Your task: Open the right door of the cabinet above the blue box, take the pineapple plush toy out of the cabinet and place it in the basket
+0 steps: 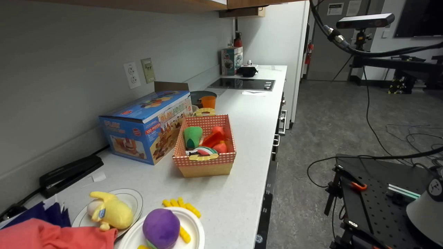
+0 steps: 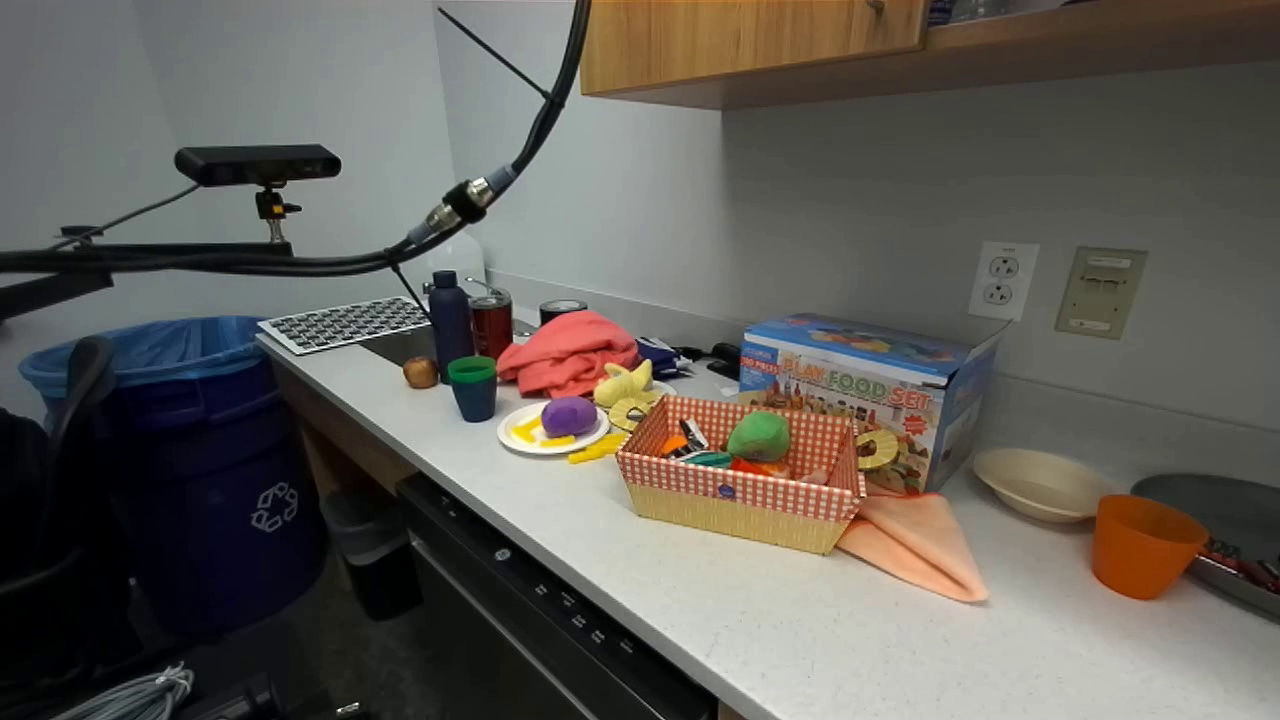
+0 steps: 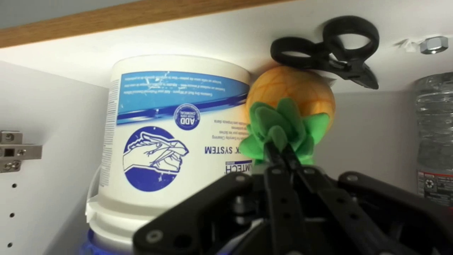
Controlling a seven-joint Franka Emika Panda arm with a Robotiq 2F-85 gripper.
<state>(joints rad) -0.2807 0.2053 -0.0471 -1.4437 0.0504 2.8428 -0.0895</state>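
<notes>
The wrist view stands upside down. The pineapple plush toy (image 3: 293,88) is inside the cabinet, its orange body close to the white shelf and its green crown towards me. My gripper (image 3: 279,148) is shut on the crown, with a leaf between the fingertips. I cannot tell whether the toy still touches the shelf. The cabinet shows in both exterior views (image 1: 166,5) (image 2: 760,45); its interior shows uncovered beside a closed door. The blue box (image 1: 129,126) (image 2: 850,375) and the basket (image 1: 206,170) (image 2: 735,515), holding several toys, stand on the counter. Both exterior views hide my gripper.
A white bucket (image 3: 170,124) stands close beside the toy. Black scissors (image 3: 325,53) lie against its body, and a metal nut (image 3: 433,45) lies nearby. A clear bottle (image 3: 435,141) stands to the image right. A black cable (image 2: 480,195) hangs before the counter.
</notes>
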